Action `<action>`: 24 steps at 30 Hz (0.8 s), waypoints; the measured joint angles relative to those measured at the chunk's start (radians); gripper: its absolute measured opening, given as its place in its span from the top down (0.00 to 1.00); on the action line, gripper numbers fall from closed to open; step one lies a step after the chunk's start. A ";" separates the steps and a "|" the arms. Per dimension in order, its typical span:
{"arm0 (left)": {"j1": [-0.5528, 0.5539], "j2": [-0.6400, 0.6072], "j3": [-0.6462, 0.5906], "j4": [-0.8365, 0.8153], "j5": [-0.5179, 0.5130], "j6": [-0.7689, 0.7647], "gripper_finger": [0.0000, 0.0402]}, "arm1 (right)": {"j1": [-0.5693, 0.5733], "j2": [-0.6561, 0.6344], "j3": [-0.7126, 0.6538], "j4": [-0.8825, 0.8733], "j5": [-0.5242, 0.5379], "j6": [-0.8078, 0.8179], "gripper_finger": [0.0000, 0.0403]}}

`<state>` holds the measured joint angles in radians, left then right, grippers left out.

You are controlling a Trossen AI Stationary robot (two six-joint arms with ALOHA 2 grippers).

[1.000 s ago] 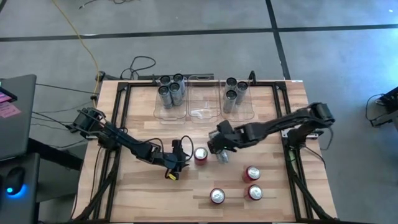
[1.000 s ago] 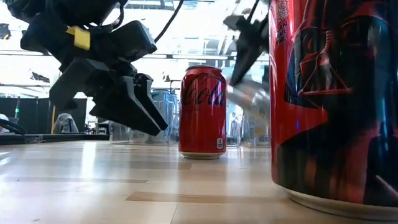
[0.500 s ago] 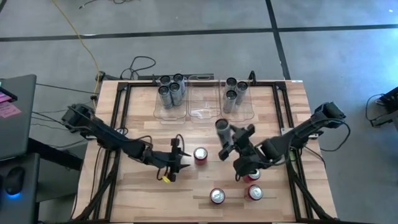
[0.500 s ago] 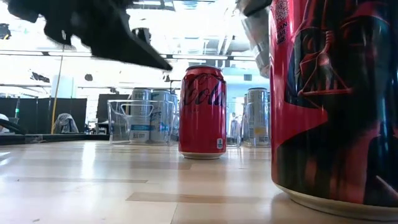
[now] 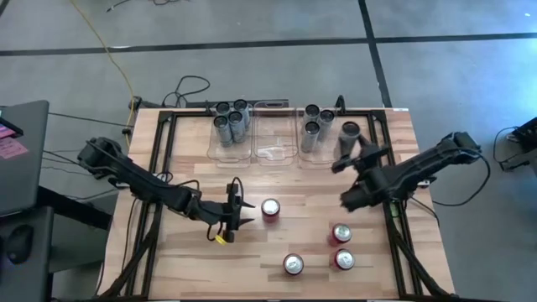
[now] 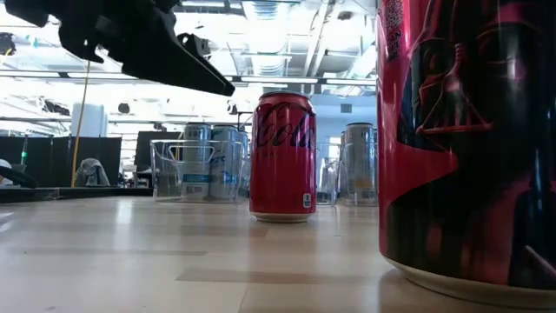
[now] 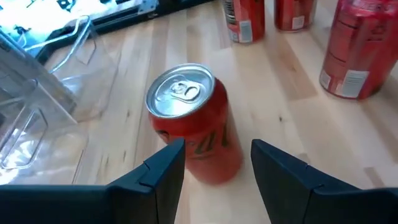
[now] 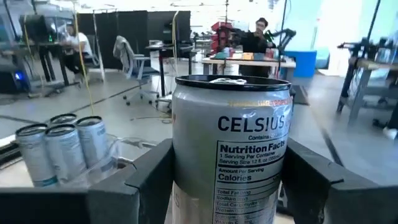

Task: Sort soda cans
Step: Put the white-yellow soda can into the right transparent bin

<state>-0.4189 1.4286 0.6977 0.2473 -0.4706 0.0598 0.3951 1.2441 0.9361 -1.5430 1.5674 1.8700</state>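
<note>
While the right gripper [image 5: 347, 144] is raised beside the right-hand clear bin [image 5: 332, 151], its jaws are clamped on an upright silver-grey can [image 5: 349, 131]. The right wrist view confirms this: the can [image 8: 231, 149] sits between the two dark fingers [image 8: 146, 180], label facing the camera.

The left gripper [image 5: 245, 216] hangs low over the wooden table [image 5: 185, 260], jaws apart and empty, just beside a standing red can [image 5: 270, 209]. From the left wrist view, that red can [image 7: 194, 122] stands a little ahead of the gap between the fingers [image 7: 163, 175], not touched by them.

Three more red cans stand on the table nearer the front edge: one [image 5: 340, 233] to the right, one [image 5: 343, 259] just in front of it, and one [image 5: 293, 265] between the arms.

Three clear bins sit side by side at the far edge. The left bin [image 5: 211, 149] holds four silver-grey cans [image 5: 231, 120]; the right-hand bin holds three [image 5: 315, 122]; the middle bin [image 5: 274, 149] shows no can.

In the low view, the red can [image 6: 282, 156] stands upright ahead of the bins, and another red can [image 6: 465, 139] fills the right foreground.
</note>
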 joint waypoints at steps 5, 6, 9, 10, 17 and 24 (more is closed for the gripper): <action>0.023 0.010 -0.003 0.028 -0.006 0.004 0.56 | 0.013 -0.086 -0.162 0.026 -0.005 0.098 0.37; 0.028 0.010 -0.003 0.040 -0.006 0.005 0.56 | 0.017 -0.095 -0.189 0.051 -0.005 0.100 0.37; 0.046 0.009 -0.003 0.072 -0.007 0.015 0.56 | 0.030 -0.108 -0.244 0.126 0.001 0.074 0.37; 0.052 0.009 -0.003 0.081 -0.008 0.019 0.56 | 0.033 -0.108 -0.255 0.142 0.003 0.062 0.37; 0.076 0.009 -0.003 0.129 -0.008 0.027 0.56 | 0.036 -0.091 -0.263 0.179 0.007 0.017 0.37; 0.081 0.009 -0.003 0.133 -0.008 0.042 0.56 | -0.062 -0.091 -0.263 0.274 0.007 -0.048 0.37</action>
<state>-0.3378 1.4380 0.6945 0.3800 -0.4782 0.1019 0.3328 1.1526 0.6731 -1.2687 1.5743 1.8217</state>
